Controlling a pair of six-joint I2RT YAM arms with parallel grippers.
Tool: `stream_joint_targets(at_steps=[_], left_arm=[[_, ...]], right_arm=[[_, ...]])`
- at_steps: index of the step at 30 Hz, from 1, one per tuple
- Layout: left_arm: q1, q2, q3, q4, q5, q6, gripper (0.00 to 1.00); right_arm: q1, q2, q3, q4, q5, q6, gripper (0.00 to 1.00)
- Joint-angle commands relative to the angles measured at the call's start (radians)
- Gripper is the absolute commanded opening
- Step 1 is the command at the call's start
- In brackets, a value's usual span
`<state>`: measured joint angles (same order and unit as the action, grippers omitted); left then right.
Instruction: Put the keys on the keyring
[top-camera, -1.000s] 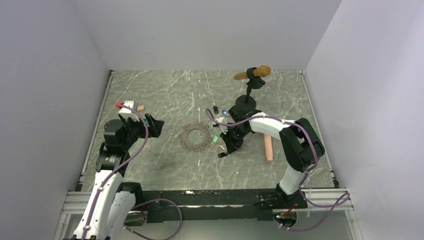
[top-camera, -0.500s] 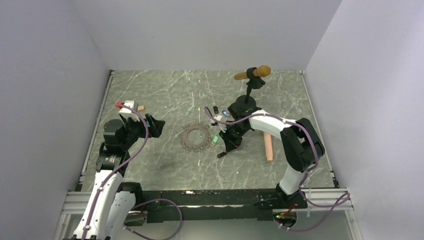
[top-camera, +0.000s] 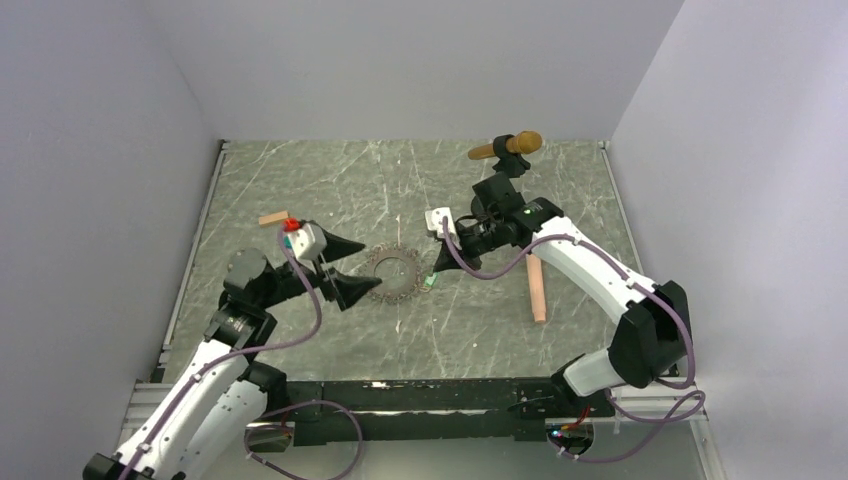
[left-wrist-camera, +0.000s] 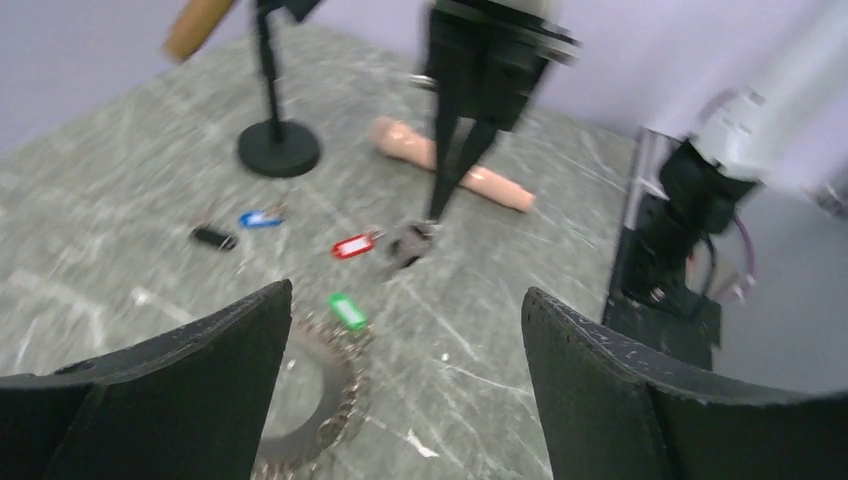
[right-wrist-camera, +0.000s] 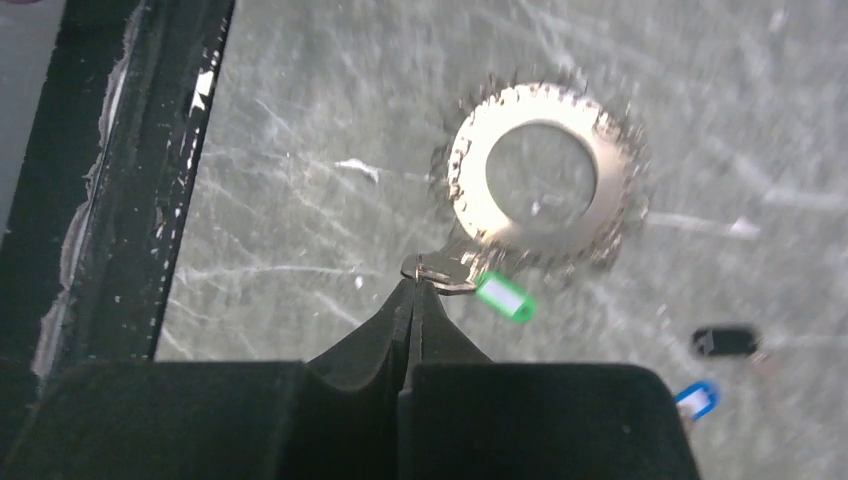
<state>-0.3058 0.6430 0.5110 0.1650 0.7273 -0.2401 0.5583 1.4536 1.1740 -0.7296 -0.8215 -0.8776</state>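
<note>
The keyring (top-camera: 410, 275), a dark ring with a jagged rim, lies flat mid-table; it also shows in the right wrist view (right-wrist-camera: 620, 175) and the left wrist view (left-wrist-camera: 335, 390). My left gripper (top-camera: 370, 265) (left-wrist-camera: 405, 295) is open and empty, with its jaws wide at the ring's left rim. My right gripper (top-camera: 440, 268) (right-wrist-camera: 415, 285) is shut, its tips pinching a metal key in the air, while the green tag (right-wrist-camera: 500, 297) (left-wrist-camera: 347, 310) lies on the table beside the ring's rim. The red-tagged key (left-wrist-camera: 352, 245), blue-tagged key (left-wrist-camera: 258, 217) and black-tagged key (left-wrist-camera: 213, 238) lie on the table behind it.
A microphone (top-camera: 505, 148) stands on a black round base (left-wrist-camera: 278, 150) at the back right. A tan cylinder (top-camera: 537, 290) lies right of the keys. A small tan block (top-camera: 272, 218) lies at the left. The table's black front rail (right-wrist-camera: 130, 200) is close by.
My left arm has swung right from the table's left side to the ring's left rim. My right arm has risen and drawn back, its shut tips now near the green tag.
</note>
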Motion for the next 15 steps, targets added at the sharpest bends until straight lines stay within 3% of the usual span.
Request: stream_joint_targets(at_steps=[1,6,11,15], left_arm=[[-0.137,-0.019,0.025,0.091,0.095,0.225,0.87],[-0.233,0.033,-0.025,0.247,0.193,0.22,0.69],[-0.381,0.071,-0.061,0.298,0.081,0.267,0.6],[-0.517,0.132,-0.025,0.186,-0.048,0.374,0.51]], right_arm=[[0.005,-0.01,0.101,-0.156,-0.226,-0.314,0.0],[0.005,-0.066,0.097,-0.315,-0.337,-0.577,0.0],[0.005,-0.131,0.015,-0.379,-0.379,-0.749,0.0],[-0.001,-0.145,-0.033,-0.451,-0.423,-0.911,0.0]])
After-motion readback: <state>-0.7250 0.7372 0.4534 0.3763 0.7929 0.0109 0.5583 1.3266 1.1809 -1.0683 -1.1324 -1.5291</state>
